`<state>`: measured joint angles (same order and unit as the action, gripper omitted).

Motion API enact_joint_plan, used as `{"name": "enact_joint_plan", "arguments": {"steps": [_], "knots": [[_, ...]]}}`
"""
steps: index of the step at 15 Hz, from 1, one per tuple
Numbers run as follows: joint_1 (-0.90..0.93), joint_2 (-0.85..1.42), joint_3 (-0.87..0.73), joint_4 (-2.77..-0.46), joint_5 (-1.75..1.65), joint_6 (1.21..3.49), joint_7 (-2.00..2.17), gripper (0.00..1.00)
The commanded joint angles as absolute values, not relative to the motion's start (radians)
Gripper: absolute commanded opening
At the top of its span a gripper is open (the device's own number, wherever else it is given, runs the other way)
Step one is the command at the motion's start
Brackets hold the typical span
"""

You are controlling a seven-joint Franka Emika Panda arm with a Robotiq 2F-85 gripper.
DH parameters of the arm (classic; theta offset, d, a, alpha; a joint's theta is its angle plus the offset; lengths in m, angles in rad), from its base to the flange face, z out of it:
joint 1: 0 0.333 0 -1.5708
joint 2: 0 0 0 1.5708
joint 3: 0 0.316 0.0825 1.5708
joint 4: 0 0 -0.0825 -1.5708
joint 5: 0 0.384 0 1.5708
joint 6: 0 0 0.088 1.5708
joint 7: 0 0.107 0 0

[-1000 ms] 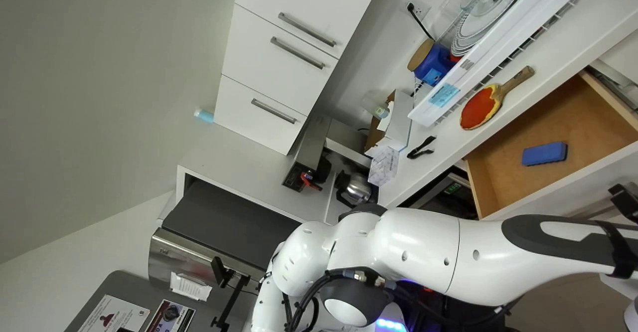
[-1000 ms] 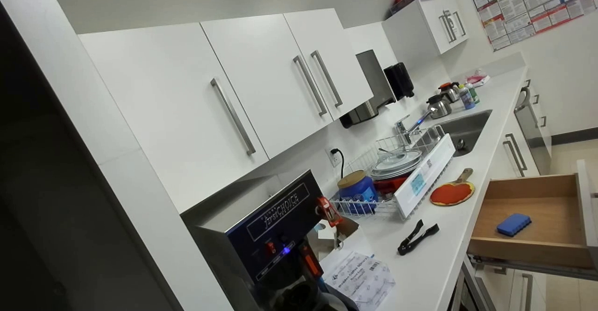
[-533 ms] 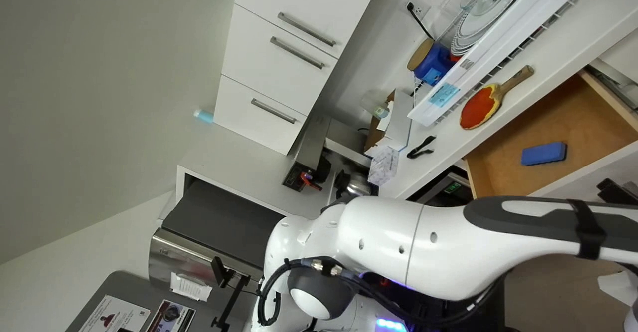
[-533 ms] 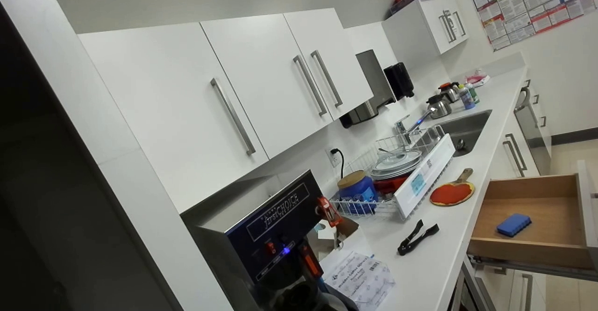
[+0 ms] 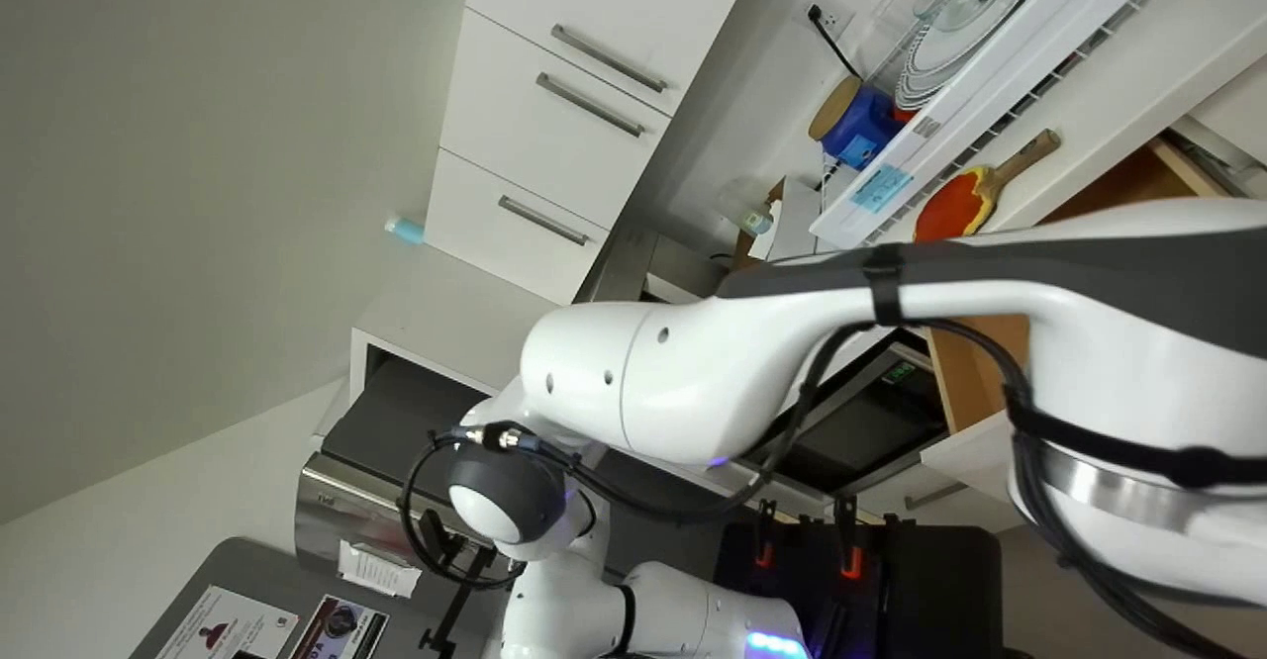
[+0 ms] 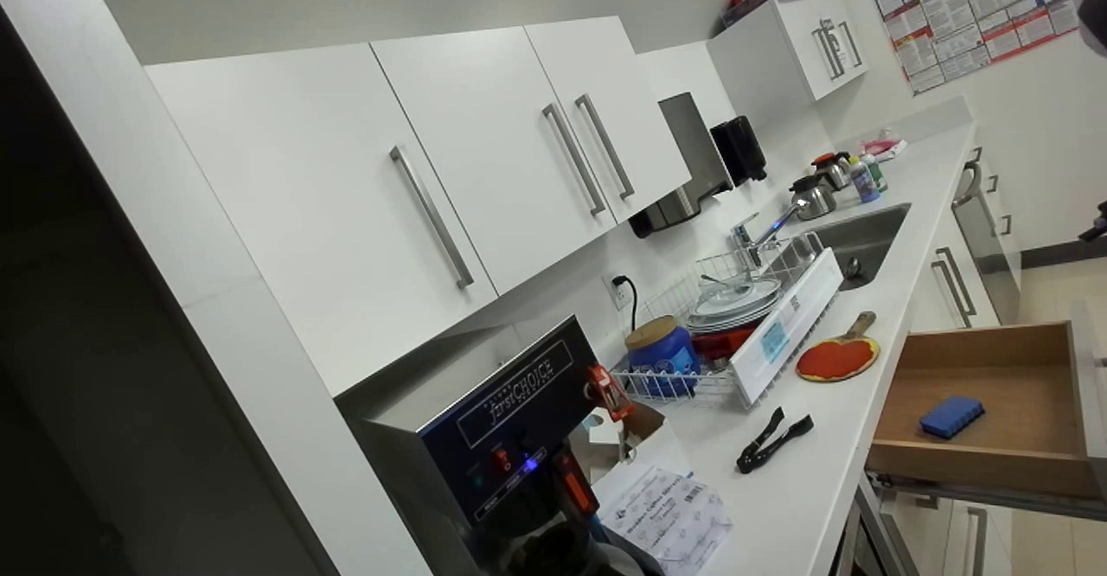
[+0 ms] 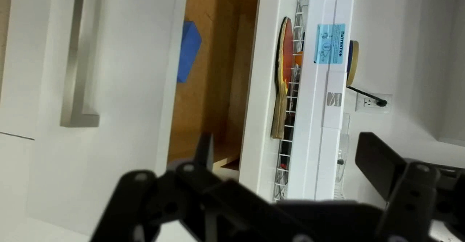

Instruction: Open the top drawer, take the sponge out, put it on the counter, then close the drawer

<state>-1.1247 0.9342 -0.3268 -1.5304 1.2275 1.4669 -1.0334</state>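
Clearly nearest in the wrist view is the black two-fingered gripper [image 7: 286,142], its jaws spread wide and holding nothing. The jointed white and grey robot arm [image 5: 772,342] stretches from left to right across the near part of an exterior view.

Beyond the gripper, on the left in the wrist view, is the flat white front of the wide, shallow top drawer [image 7: 130,89], with its slim silver bar handle [image 7: 72,64]. The drawer is pulled well out. On its light tan wooden floor lies the small, flat, rectangular blue sponge [image 6: 952,417], plain to see in an exterior view; in the wrist view the drawer front hides part of it.

Left of the drawer, in an exterior view, runs the long pale white-grey counter [image 6: 796,507]. A pair of black tongs [image 6: 778,444] lies on its near stretch. Farther along lies a round orange-red paddle-shaped piece [image 6: 836,359] with a yellow rim and wooden handle, just beside a long white panel [image 6: 789,325]. Left of the panel, a rounded blue jar [image 6: 664,358] with a tan lid stands in the near end of a white wire dish rack [image 6: 718,384]. Just beyond the rack is a rectangular stainless-steel sink [image 6: 865,239].
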Motion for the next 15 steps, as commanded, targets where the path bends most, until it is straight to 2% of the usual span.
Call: {"name": "enact_joint_plan", "arguments": {"steps": [1, 10, 11, 15], "knots": [[-1.005, 0.723, -0.337, -1.769, 1.194, 1.634, -0.967, 1.00], [-0.641, 0.375, -0.355, -2.220, 1.147, 2.198, -0.842, 1.00], [-0.711, 0.499, -0.338, -2.077, 1.178, 2.103, -0.890, 1.00], [-0.635, 0.413, -0.347, -2.188, 1.171, 2.183, -0.869, 1.00]]}}
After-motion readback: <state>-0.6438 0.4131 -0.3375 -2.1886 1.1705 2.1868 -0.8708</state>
